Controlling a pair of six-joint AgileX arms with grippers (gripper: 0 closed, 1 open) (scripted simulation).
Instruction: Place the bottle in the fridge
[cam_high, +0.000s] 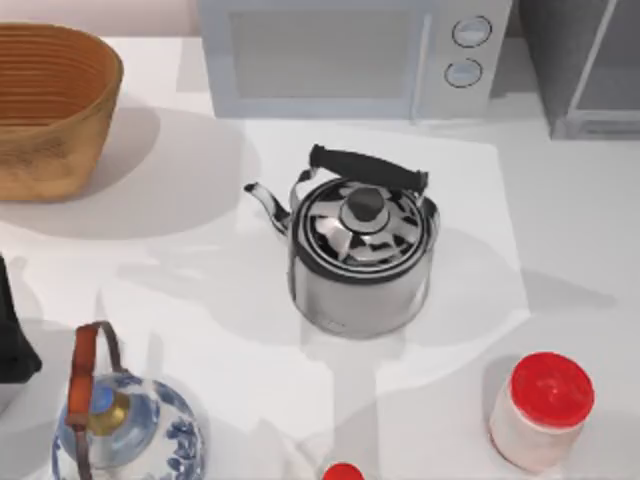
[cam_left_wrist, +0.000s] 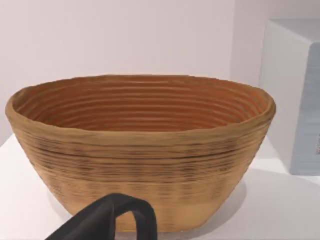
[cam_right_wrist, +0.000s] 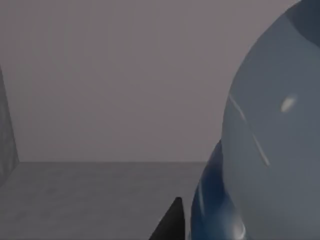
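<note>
Red cap (cam_high: 343, 472): at the near edge of the desk (cam_high: 560, 220), between the teapot and the jar.
Teapot (cam_high: 130, 430): blue-and-white, with a brown hoop handle, at the near left corner.
White jar (cam_high: 540, 412): red lid, near right, well apart from the kettle.
Left end effector (cam_left_wrist: 112, 217): black, low at the desk's left edge and facing the basket; I cannot tell whether it is apart or together.
Kettle (cam_high: 362, 255): polished steel with a black handle and knob and its spout to the left. It stands upright mid-desk, between the near things and the microwave.
Basket (cam_high: 50, 105): woven, tan outside and orange-brown inside, far left.
Microwave (cam_high: 350, 55): light grey with two round knobs, at the far edge. A small mark on its side in the left wrist view is too small to read.
Fridge (cam_high: 590, 70): dark grey with a pale framed door, far right corner.
Bottle (cam_right_wrist: 270, 150): blue and rounded, very close in the right wrist view, with plain grey walls and a grey floor behind it.
Right end effector (cam_right_wrist: 172, 225): a dark tip just beside the bottle; I cannot tell whether it is clamped.
</note>
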